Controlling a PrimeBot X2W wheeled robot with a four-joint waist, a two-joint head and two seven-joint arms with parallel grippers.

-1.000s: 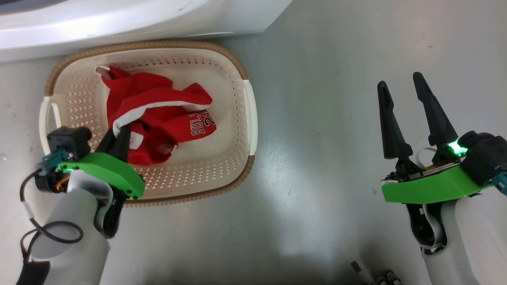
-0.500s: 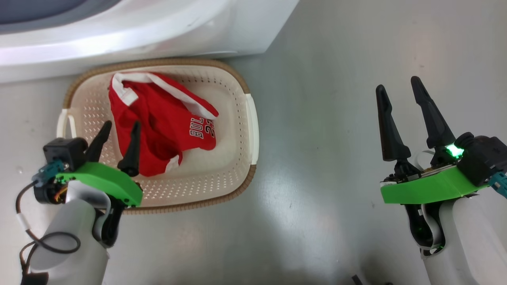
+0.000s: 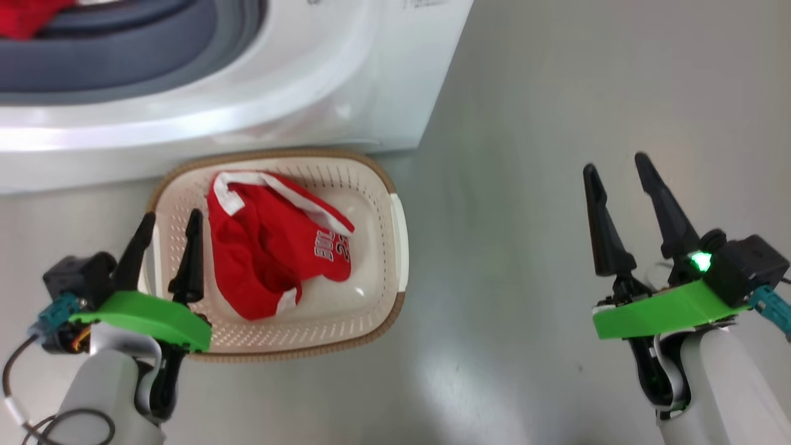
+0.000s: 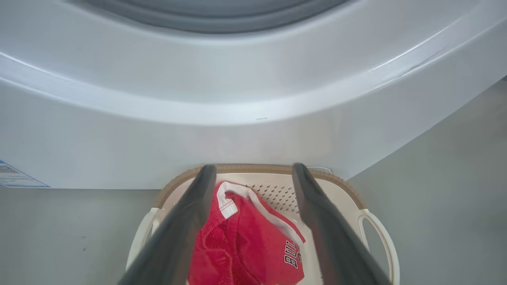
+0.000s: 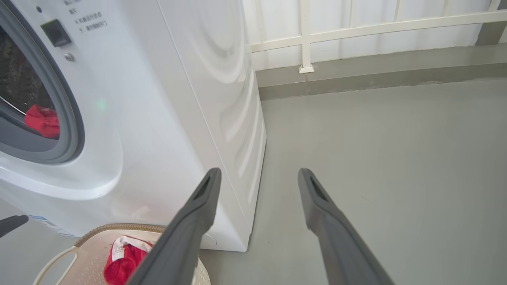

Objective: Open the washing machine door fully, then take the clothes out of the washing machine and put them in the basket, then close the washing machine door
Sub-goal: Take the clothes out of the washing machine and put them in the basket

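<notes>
**Change since a second ago:** the left tool [image 3: 172, 215] was then clamped on the red jersey [image 3: 266, 253] above the basket [image 3: 399, 247]. Now its fingers stand apart with nothing between them, over the basket's left end. The jersey lies loose inside the basket. The head camera has tilted up, so more of the washing machine [image 3: 309, 93] shows beyond the basket.

**Right tool** [image 3: 615, 162]: fingers apart, empty, well to the right of the basket.

**Surface, room:** smooth grey floor [image 3: 525, 185] carries the basket. The machine's front stands just behind the basket's far rim. A white railing [image 5: 305, 35] stands beyond the machine.

**Second red garment** [image 5: 41, 120]: inside the drum, behind the grey gasket [image 3: 123, 68], above the basket.

**Orientation:** the basket's long axis runs along the machine's front, with a handle at each end. The jersey is crumpled, and its length runs from the basket's far rim toward the near rim. Its white lettering is turned sideways and faces the basket's right handle.
</notes>
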